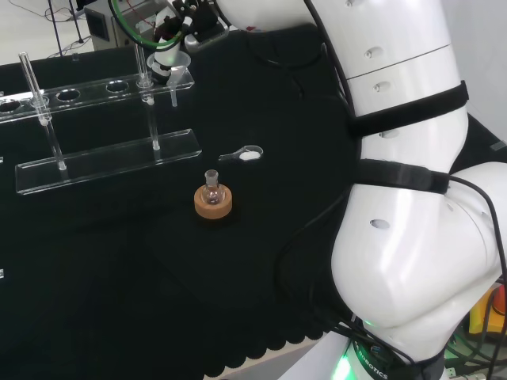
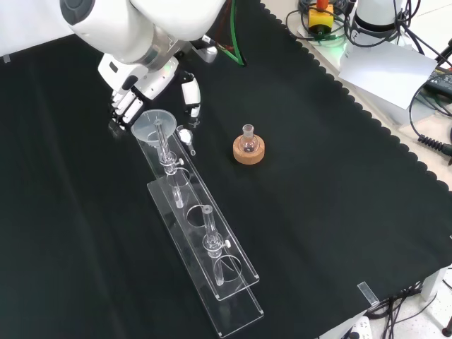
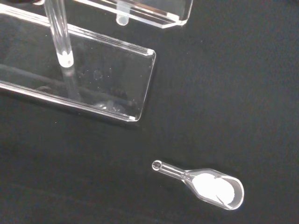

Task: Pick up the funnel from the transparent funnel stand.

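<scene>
A clear funnel (image 1: pixel 169 68) (image 2: pixel 150 125) sits upright in the end hole of the transparent stand (image 1: pixel 103 163) (image 2: pixel 205 234). Its stem hangs below the upper shelf (image 3: pixel 122 19). In the front view my hand (image 2: pixel 131 101) hovers right behind the funnel. The fingers (image 2: pixel 123 108) stand at the rim's left and the thumb (image 2: pixel 191 94) is apart on its right. They flank the funnel without closing on it. In the head view the hand (image 1: pixel 179 25) is just above and behind the funnel.
A small clear scoop with white powder (image 1: pixel 244 154) (image 2: pixel 186 137) (image 3: pixel 212 187) lies on the cloth near the stand's end. A small round flask on a cork ring (image 1: pixel 212 199) (image 2: pixel 248 147) stands beyond it. The stand's two upright posts (image 1: pixel 32 84) rise along its length.
</scene>
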Robot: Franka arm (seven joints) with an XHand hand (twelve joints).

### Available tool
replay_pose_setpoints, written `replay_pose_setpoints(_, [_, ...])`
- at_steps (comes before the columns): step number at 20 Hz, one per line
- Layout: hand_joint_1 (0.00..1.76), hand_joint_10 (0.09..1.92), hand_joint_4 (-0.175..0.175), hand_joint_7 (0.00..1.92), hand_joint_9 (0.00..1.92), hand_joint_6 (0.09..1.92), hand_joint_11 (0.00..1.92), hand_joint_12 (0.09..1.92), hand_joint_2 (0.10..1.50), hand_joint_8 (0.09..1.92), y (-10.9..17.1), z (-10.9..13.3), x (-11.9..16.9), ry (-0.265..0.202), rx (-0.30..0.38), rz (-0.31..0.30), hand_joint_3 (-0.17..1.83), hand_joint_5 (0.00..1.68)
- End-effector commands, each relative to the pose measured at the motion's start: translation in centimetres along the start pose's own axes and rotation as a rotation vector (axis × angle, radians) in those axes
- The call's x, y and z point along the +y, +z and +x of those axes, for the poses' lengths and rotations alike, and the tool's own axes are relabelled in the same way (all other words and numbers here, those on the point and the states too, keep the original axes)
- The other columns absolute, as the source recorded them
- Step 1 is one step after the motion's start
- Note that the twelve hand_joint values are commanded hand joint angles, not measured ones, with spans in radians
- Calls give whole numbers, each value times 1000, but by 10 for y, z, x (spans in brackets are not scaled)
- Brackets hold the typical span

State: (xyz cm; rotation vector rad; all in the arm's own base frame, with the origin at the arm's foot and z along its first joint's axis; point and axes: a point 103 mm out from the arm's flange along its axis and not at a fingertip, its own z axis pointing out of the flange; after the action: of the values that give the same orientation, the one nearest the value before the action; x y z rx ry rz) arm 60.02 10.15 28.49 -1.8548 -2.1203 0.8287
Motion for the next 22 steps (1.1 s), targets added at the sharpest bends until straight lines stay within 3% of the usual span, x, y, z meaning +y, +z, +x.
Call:
replay_pose_setpoints(1, [609, 938, -45, 0, 126, 87, 326, 1465, 637, 449, 2, -1, 5, -2, -11, -1, 412, 71])
replay_pose_setpoints(14, [619, 903, -39, 0, 186, 87, 352, 1454, 633, 529, 4, 1, 13, -12, -37, 9, 430, 95])
replay_pose_setpoints(22, [674, 773, -48, 95, 371, 87, 409, 1418, 622, 693, 0, 0, 15, -15, -90, 10, 514, 223])
